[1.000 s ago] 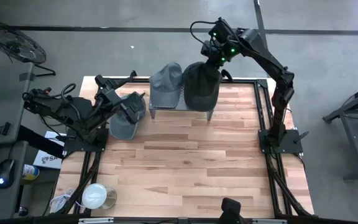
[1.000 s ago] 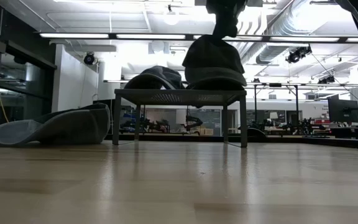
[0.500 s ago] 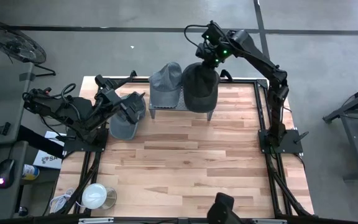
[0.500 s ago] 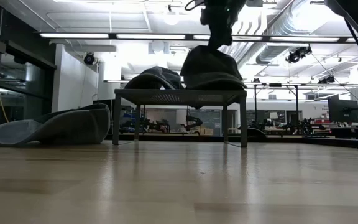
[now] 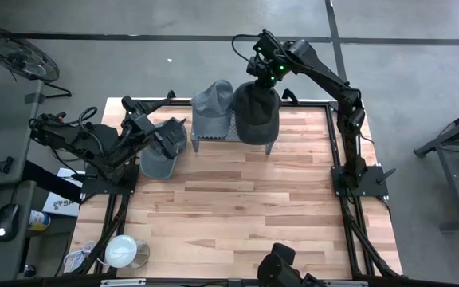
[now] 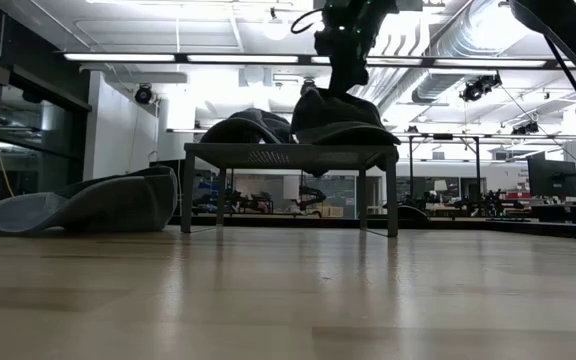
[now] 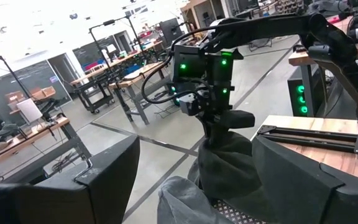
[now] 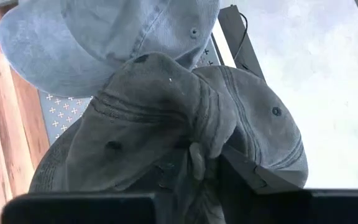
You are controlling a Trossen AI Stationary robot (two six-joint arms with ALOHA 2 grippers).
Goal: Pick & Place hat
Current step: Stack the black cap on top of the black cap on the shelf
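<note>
On the wooden worktop [image 5: 237, 199] a small perforated metal stand [image 5: 231, 137] sits toward twelve o'clock in the high view, close to the far edge. Two hats rest on it side by side: a lighter grey hat [image 5: 213, 105] at the stand's nine o'clock end and a dark grey hat [image 5: 257, 113] at its three o'clock end, the two touching where they meet. A third hat [image 5: 162, 151] lies flat on the worktop just beside the stand, toward nine o'clock from it.

The right claw [image 5: 263, 73] hangs over the back of the dark grey hat, at its twelve o'clock edge. In the right wrist view a bunched fold of the dark hat's cloth [image 8: 197, 134] stands up between the dark fingers [image 8: 247, 177]; the fingers stand narrow around that fold, pinching it. In the low view the dark hat [image 6: 343, 118] sits slumped on the stand top [image 6: 286, 150], its crown pulled up to a peak under the claw [image 6: 343, 75].

The left claw [image 5: 164, 134] rests at the worktop's nine o'clock side, directly over the third hat, its fingers spread wide with nothing between them. A clear lidded cup [image 5: 122, 251] stands near the seven o'clock corner.
</note>
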